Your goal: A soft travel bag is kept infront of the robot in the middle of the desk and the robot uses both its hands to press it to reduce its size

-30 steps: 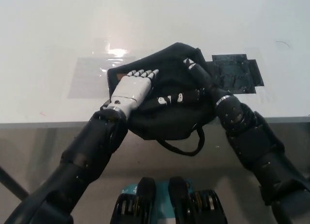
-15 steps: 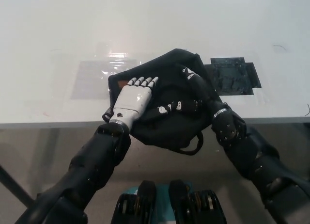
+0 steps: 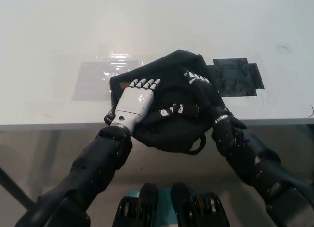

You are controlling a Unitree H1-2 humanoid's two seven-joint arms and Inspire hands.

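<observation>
- The soft black travel bag (image 3: 169, 126) is located at the near edge of the white desk (image 3: 157, 35), in the middle, with its lower part and a loop strap (image 3: 198, 144) overhanging the edge toward the robot.
- The left hand (image 3: 135, 99) is laid flat, palm down, on the left part of the bag's upper surface. Its fingers (image 3: 145, 83) are extended side by side and directed away from the robot. Nothing is grasped; the bag is only contacted from above.
- The right hand (image 3: 194, 97) is placed on the right part of the bag. It is black against black fabric, so its outline is hard to separate from the bag. Light markings are seen near the bag's upper right and near its middle, which suggests spread fingers lying over the fabric. No closed grasp on the bag is visible.
- The bag lies beneath and between both hands, and its fabric is seen crumpled and folded around them.
- A dark taped patch (image 3: 238, 77) is seen on the desk just beside the bag's right side.
- A clear taped rectangle (image 3: 93, 79) is seen on the desk beside the bag's left side.
</observation>
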